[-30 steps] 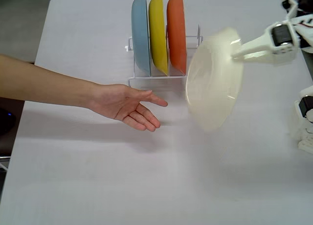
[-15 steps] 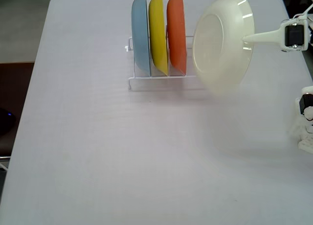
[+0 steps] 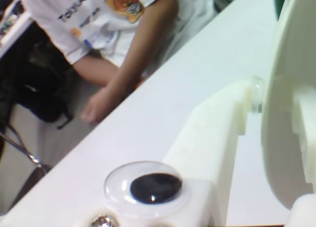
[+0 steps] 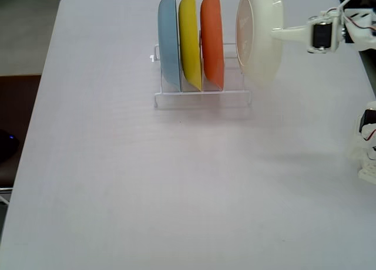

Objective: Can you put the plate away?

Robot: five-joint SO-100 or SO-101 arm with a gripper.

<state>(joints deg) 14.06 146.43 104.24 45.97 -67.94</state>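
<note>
A cream-white plate (image 4: 259, 35) hangs on edge in the air at the right end of a white wire rack (image 4: 202, 97), seen in the fixed view. The gripper (image 4: 281, 30) pinches its rim from the right; the wrist view shows the rim (image 3: 284, 103) clamped between the white fingers (image 3: 217, 138).

Half a second ago the plate faced the camera more broadly and sat lower and further right; 1 second ago it was lower still, tilted, and a person's hand was held over the table. The hand is now gone, and the plate has turned nearly upright and closed in on the rack. This likely means the carry is almost done and lowering into a slot remains.

The plate's round face points left, toward the orange plate (image 4: 212, 38), with its long axis running top to bottom. It stands parallel to the 3 racked plates: blue (image 4: 168, 41), yellow (image 4: 190, 40), orange. The free slot appears to be just right of orange.
</note>
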